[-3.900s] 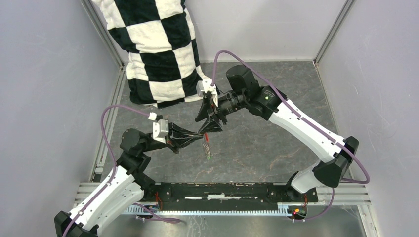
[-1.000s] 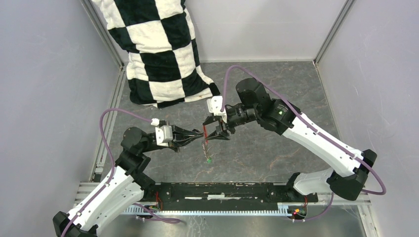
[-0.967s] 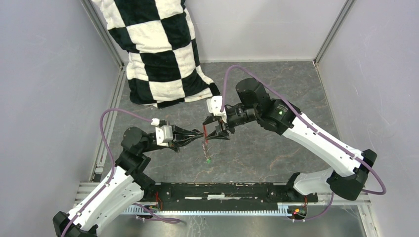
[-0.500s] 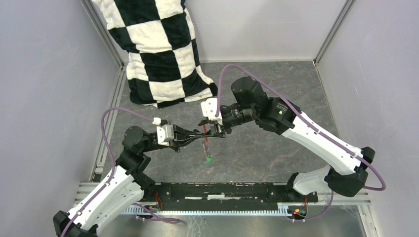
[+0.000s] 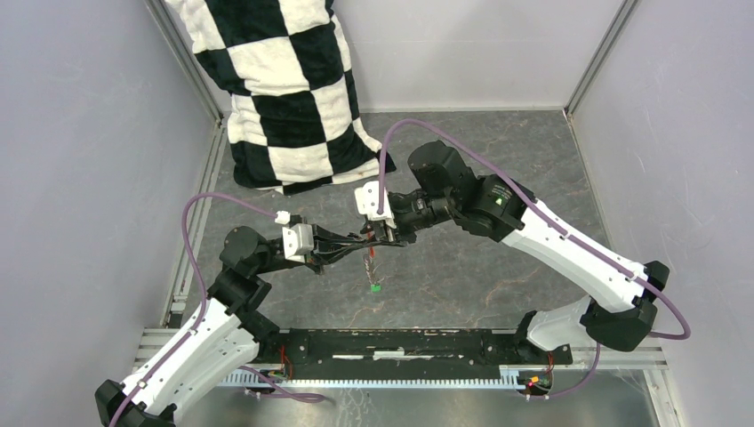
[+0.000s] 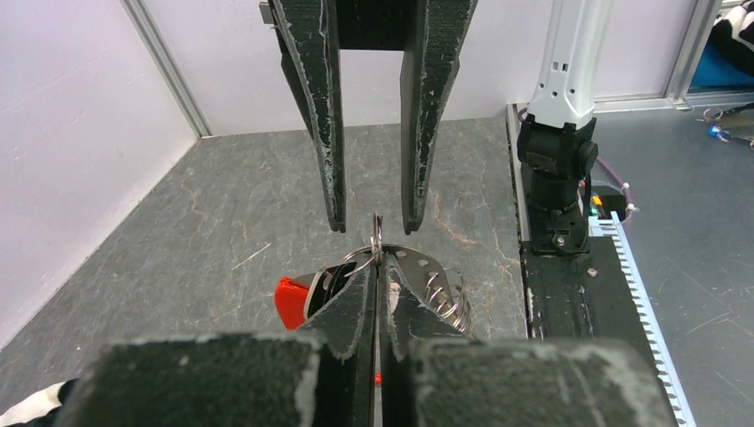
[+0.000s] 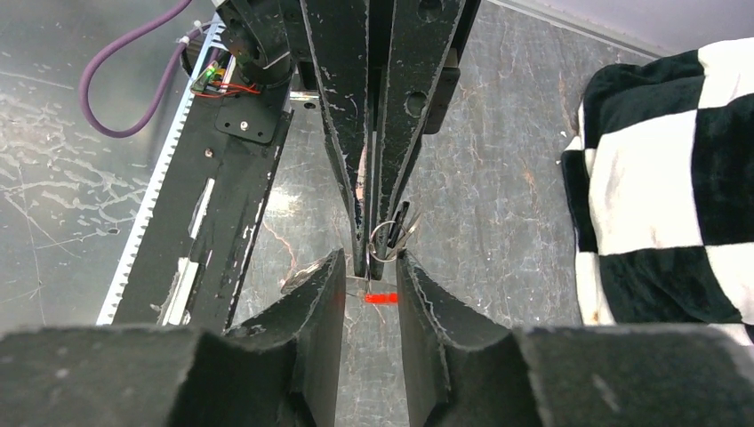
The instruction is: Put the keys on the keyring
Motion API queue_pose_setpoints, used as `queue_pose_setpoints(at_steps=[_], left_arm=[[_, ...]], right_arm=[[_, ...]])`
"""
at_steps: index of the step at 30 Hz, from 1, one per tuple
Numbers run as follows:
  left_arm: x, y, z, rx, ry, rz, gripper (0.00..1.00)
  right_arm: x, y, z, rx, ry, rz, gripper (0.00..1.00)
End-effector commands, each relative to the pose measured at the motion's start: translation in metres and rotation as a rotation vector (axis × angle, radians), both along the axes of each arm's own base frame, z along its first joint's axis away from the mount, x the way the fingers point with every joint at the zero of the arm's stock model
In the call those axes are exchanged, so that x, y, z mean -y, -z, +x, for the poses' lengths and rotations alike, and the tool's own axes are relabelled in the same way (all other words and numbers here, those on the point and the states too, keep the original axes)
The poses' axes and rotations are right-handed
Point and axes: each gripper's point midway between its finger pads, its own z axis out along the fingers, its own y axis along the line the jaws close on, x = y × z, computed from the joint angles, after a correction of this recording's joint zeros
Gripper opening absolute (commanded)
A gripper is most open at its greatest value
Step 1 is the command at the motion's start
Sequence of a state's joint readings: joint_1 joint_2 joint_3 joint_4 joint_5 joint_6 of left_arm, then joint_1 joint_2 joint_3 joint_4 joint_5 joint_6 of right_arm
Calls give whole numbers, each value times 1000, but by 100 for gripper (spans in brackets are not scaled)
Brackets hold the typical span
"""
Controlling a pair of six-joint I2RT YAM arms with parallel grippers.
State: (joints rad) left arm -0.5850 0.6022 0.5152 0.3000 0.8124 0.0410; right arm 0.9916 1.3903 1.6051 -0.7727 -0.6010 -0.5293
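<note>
Left fingers [image 6: 354, 307] clamped shut on the keyring [image 6: 292, 302], held up over the worktop [image 5: 498, 267]. Right fingers [image 7: 318, 298] half open, straddling it. Risk imo: they nip left's tips & knock it loose.

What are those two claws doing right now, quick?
Left gripper: closed, pinching the keyring.
Right gripper: open, one finger on either side of the keyring, nothing gripped.
</note>
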Motion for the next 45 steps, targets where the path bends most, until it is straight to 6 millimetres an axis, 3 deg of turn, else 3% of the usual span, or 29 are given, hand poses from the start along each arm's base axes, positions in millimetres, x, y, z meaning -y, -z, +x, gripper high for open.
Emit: queue_pose_setpoints(at_steps=[1,13,18,19,25,29,34,45], left_arm=[[-2,-29,-1,49,-13,-49,2],[-3,-32,-2,60,-18,-51,2],[-3,-32,-1,61,-19,-51,2],[-3,-32,-1,61,-20,-50,2],[-4,-31,2,51,-34,-46,2],[-5,-30,2,42,-44,-35,18],[-9,-26,-1,59,-53,-12,28],[-15,-20,-9,57,-56,0,29]], right_arm=[[-5,-18,2,41,-3,37,31],[-6,-10,4,44,2,6,26],[-7,-12,5,54,2,11,1],[-6,-13,5,55,3,13,0],[-7,-18,8,72,37,59,0],[-5,-27,3,77,46,152,0],[-2,-31,-1,27,58,232,0],[12,-41,-1,-56,91,408,0]])
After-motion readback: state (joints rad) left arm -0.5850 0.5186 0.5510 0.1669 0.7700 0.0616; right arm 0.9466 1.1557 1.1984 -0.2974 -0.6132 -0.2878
